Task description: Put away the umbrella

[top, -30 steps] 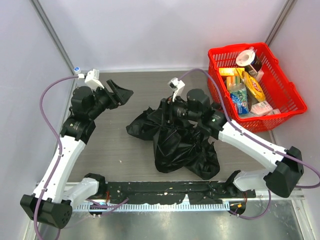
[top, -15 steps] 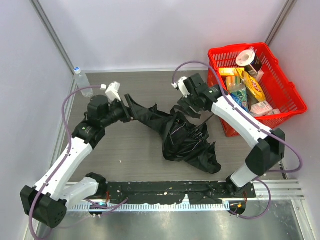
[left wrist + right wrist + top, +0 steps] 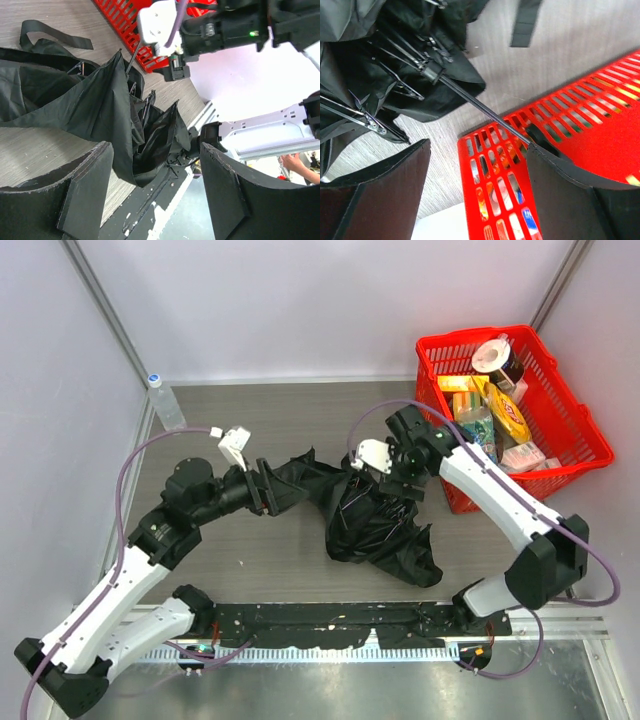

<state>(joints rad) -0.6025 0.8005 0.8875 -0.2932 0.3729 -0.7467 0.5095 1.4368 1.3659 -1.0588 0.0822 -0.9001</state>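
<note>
Table (image 3: 250, 420): umbrella (image 3: 372, 532) sprawls loose, unbundled.
Left pincer (image 3: 268, 492): wide open, empty, fabric just ahead.
Right pincer (image 3: 402, 483): wide open, empty.
Remaining: I judge bundling, stowing.

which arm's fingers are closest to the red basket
The right arm's fingers, open at a corner of the red basket beside the umbrella shaft. The left arm's fingers sit at the umbrella's opposite edge, away from the basket.

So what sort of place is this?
Likely a robot test cell: left arm and right arm bolted to a rail, plain white walls around the table, a basket of mixed goods.
</note>
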